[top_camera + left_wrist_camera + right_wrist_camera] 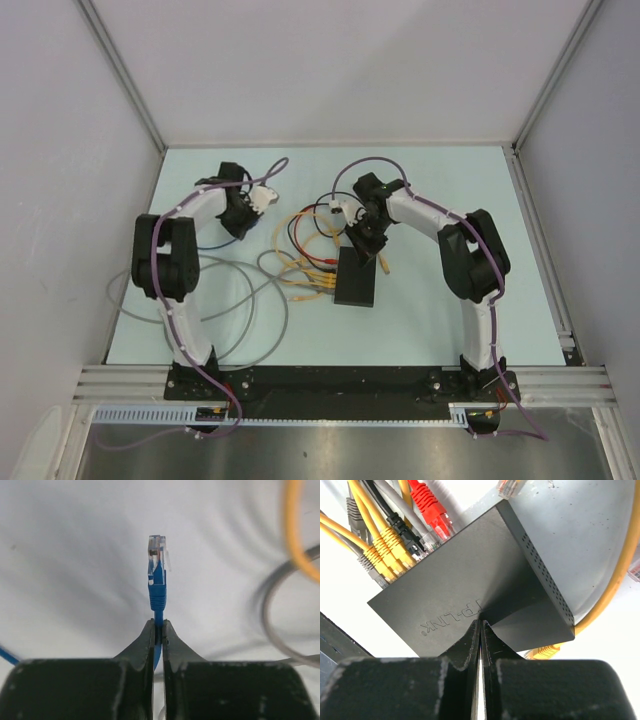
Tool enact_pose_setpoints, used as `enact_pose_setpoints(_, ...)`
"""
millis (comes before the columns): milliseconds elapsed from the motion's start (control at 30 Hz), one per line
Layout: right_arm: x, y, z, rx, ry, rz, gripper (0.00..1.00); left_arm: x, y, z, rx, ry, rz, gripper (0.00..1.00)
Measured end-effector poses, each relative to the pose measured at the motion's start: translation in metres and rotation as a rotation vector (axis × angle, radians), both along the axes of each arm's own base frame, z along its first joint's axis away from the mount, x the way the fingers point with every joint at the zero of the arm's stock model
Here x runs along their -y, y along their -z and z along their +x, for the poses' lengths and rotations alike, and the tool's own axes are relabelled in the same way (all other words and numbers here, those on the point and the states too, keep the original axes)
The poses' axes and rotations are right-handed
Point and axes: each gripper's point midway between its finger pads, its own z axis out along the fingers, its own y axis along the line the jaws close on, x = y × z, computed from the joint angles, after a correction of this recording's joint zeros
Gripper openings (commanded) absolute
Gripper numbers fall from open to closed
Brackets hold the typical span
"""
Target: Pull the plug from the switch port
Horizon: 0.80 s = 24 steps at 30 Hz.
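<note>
I see left gripper (157, 626) clamped on thin blue cable (158, 600) just below its clear plastic plug (156, 550); right gripper (480, 624) closed empty, tips on flat black rectangular switch (455, 580).

Brand: "TP-LINK", the only wording that can be read.
Stands on: the flat black top face of the switch (470, 580), seen in the right wrist view.
Lettering: capitals moulded in the same black as the casing, with no colour of their own, picked out only by the light.
Orientation: upside down to that camera, running on a slant.
Top external view: the switch is too small for any letters to be made out.
</note>
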Motion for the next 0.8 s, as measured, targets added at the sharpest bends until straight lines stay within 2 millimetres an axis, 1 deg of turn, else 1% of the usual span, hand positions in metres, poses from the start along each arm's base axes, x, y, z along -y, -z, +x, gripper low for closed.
enact_pose_setpoints(33,0.000,0.000,0.000,0.000,0.001,0.000,0.05,-0.008,-0.002,0.002,0.005,-0.017,0.011,0.39)
enact_pose_setpoints(67,0.000,0.000,0.001,0.000,0.002,-0.001,0.05,-0.015,-0.004,0.005,0.013,-0.030,0.020,0.44)
enact_pose_setpoints(133,0.001,0.000,0.002,-0.003,0.004,-0.002,0.04,-0.023,-0.010,0.011,0.028,-0.058,0.024,0.54)
enact_pose_setpoints(167,0.001,0.000,0.002,-0.005,0.004,-0.003,0.04,-0.022,-0.017,0.017,0.042,-0.070,0.017,0.56)
enact_pose_setpoints(233,0.001,0.000,0.003,-0.004,0.005,-0.004,0.04,-0.011,-0.032,0.029,0.077,-0.068,-0.025,0.59)
enact_pose_setpoints(267,0.001,0.000,0.003,-0.004,0.006,-0.005,0.03,0.000,-0.043,0.035,0.096,-0.060,-0.063,0.60)
enact_pose_setpoints(300,0.001,0.000,0.003,-0.004,0.006,-0.004,0.03,0.016,-0.054,0.042,0.119,-0.043,-0.125,0.60)
enact_pose_setpoints(333,0.002,0.000,0.004,-0.004,0.008,-0.003,0.03,0.035,-0.066,0.044,0.136,-0.017,-0.197,0.61)
enact_pose_setpoints(367,0.002,0.000,0.004,-0.005,0.011,-0.002,0.03,0.053,-0.078,0.042,0.146,0.015,-0.265,0.61)
enact_pose_setpoints(400,0.003,-0.001,0.005,-0.006,0.013,0.001,0.04,0.070,-0.087,0.038,0.146,0.043,-0.324,0.61)
enact_pose_setpoints(467,0.004,-0.001,0.006,-0.012,0.020,0.011,0.05,0.113,-0.108,0.021,0.127,0.125,-0.470,0.60)
enact_pose_setpoints(533,0.007,-0.002,0.008,-0.020,0.031,0.023,0.05,0.146,-0.118,0.005,0.089,0.196,-0.565,0.60)
enact_pose_setpoints(600,0.010,-0.002,0.010,-0.031,0.046,0.039,0.06,0.175,-0.118,-0.012,0.024,0.252,-0.642,0.61)
enact_pose_setpoints(633,0.012,-0.002,0.010,-0.037,0.053,0.045,0.06,0.188,-0.113,-0.020,-0.013,0.272,-0.674,0.61)
enact_pose_setpoints(667,0.013,-0.002,0.010,-0.043,0.057,0.052,0.05,0.197,-0.106,-0.026,-0.045,0.283,-0.691,0.61)
enact_pose_setpoints(700,0.013,-0.002,0.010,-0.049,0.060,0.057,0.06,0.204,-0.097,-0.032,-0.081,0.284,-0.702,0.61)
enact_pose_setpoints(800,0.015,-0.001,0.008,-0.070,0.069,0.073,0.06,0.216,-0.066,-0.045,-0.180,0.259,-0.707,0.61)
